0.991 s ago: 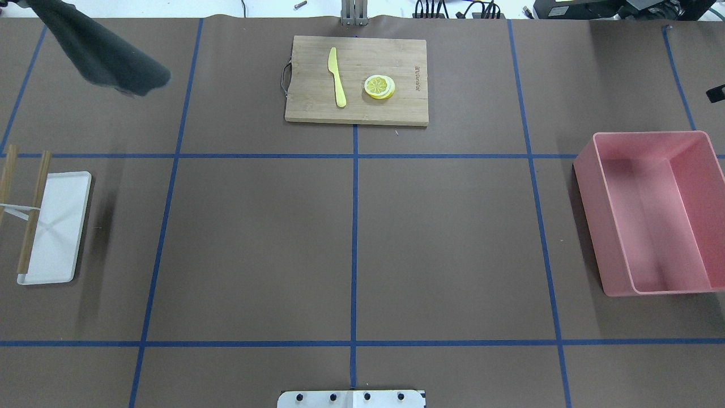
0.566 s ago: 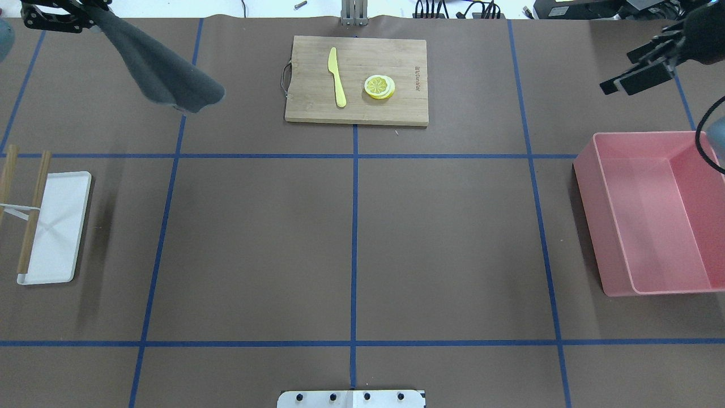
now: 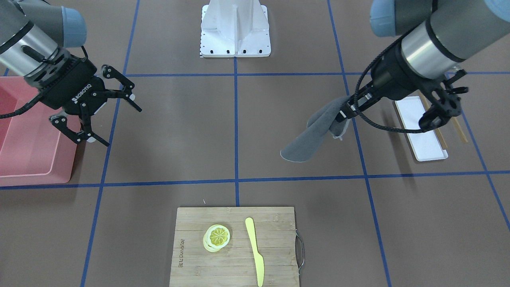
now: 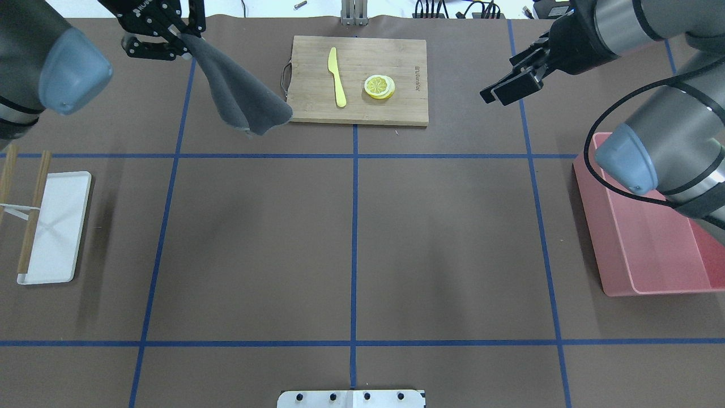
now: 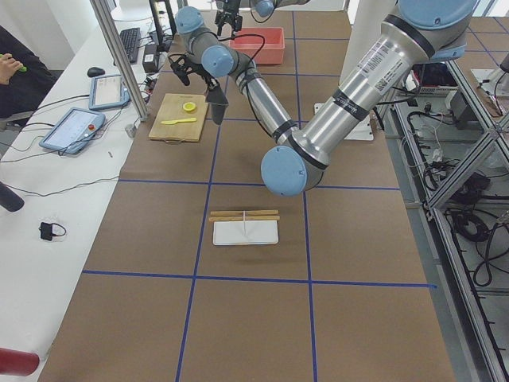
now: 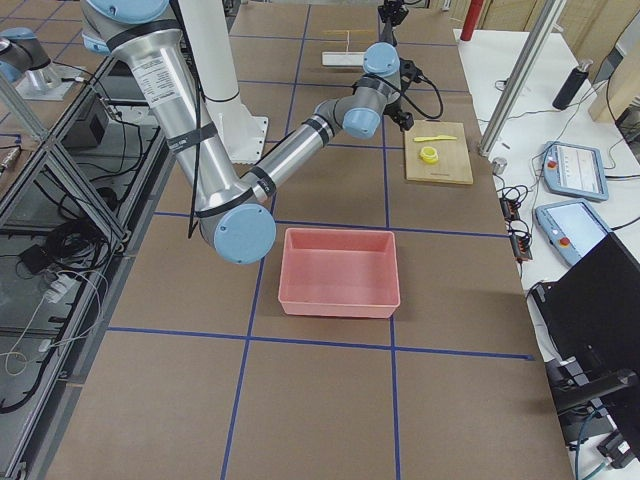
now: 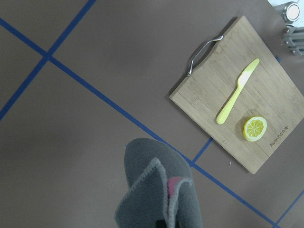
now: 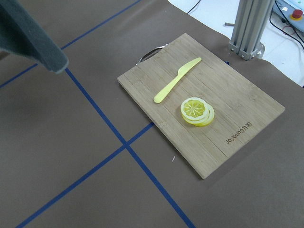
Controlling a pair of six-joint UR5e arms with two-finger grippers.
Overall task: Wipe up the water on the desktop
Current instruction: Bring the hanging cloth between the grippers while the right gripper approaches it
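Note:
The brown desktop [image 4: 453,238] with blue tape lines shows no water that I can make out. My left gripper [image 4: 182,41] hangs over the far left part, shut on a dark grey cloth [image 4: 243,99] that droops toward the cutting board's left edge. From the front the left gripper [image 3: 346,113] pinches the cloth [image 3: 312,135] clear of the surface. The cloth [image 7: 156,190] fills the bottom of the left wrist view. My right gripper [image 3: 122,126] is open and empty, above the desktop right of the board; overhead it [image 4: 501,90] shows there too.
A bamboo cutting board [image 4: 357,79] at the far middle carries a yellow knife [image 4: 337,76] and lemon slices [image 4: 379,86]. A pink bin [image 4: 651,249] stands at the right edge. A white stand [image 4: 56,226] with two raised wooden bars is at the left.
My left gripper has carried the cloth rightward, from the far left corner to beside the board. My right arm has come in from the right edge toward the board.

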